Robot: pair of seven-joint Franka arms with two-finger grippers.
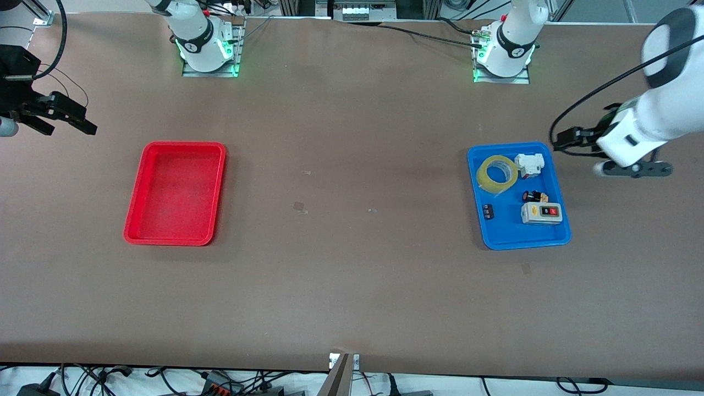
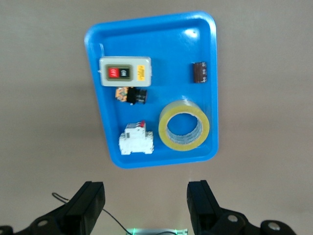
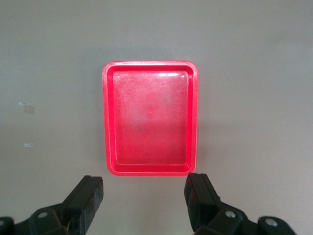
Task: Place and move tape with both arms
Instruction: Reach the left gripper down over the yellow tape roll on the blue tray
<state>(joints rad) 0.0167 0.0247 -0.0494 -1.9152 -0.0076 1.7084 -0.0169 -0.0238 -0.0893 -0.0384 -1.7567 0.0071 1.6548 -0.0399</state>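
Brown, matte table (image 1: 352,275) runs wide under both of my arms, with a tray toward each end.

Toward my left arm's end: a shallow blue plastic tray (image 1: 556,236). In it lies the roll of yellowish translucent tape (image 1: 497,174), flat, hole up, in the corner farthest from the front camera on the side facing the red tray. Beside it is a white breaker-like block (image 1: 529,164); nearer the front camera are a white-grey switch box with red and black buttons (image 1: 542,213), a small black-and-orange part (image 1: 535,196) and a small dark chip (image 1: 488,212).

Toward my right arm's end: a red plastic tray (image 1: 175,192), nothing in it.

My left claw (image 2: 146,205) hangs over bare table just beside the blue tray, fingers spread wide, holding nothing. My right claw (image 3: 144,203) waits above the table near the red tray, also wide open, holding nothing.

Step in hand, as I judge it: left claw goes for the tape. Best done by centring over the ring, dropping one finger into the hole and one outside the wall on the side away from the breaker block, which looks close, though I cannot tell whether they touch. Close gently, since the ring may flex, and lift straight up to clear the tray rim.
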